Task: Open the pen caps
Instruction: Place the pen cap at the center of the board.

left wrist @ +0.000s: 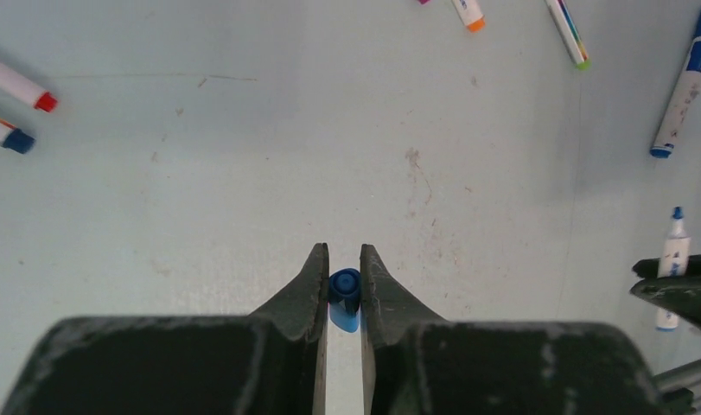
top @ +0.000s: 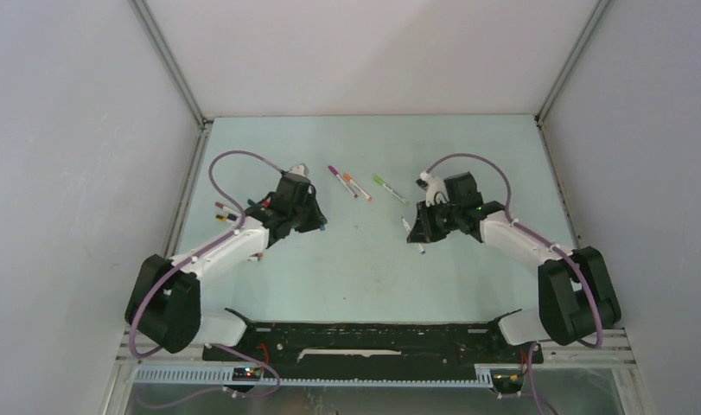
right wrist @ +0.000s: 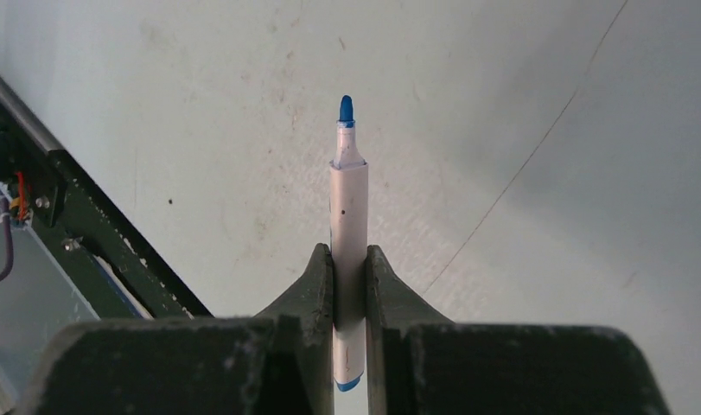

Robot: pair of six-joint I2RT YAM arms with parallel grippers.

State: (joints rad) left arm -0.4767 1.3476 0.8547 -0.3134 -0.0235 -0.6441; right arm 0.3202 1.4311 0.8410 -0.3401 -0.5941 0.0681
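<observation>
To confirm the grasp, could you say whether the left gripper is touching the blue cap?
Touching: the left wrist view shows the left gripper pinching the blue cap.

My white-and-black left arm (top: 226,249) reaches forward and inward, and my black two-finger left gripper (left wrist: 344,259) pinches a small blue plastic cap (left wrist: 345,284). My matching right arm (top: 524,242) mirrors it, black right gripper (right wrist: 350,259) clamped on a white blue-tipped pen (right wrist: 348,199).

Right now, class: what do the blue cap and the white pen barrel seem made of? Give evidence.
Blue cap: probably plastic, smooth, faintly glossy, evenly coloured, with a hollow moulded end. Pen barrel: likely plastic too, white, matte, uniform, with a tapered neck.
</observation>
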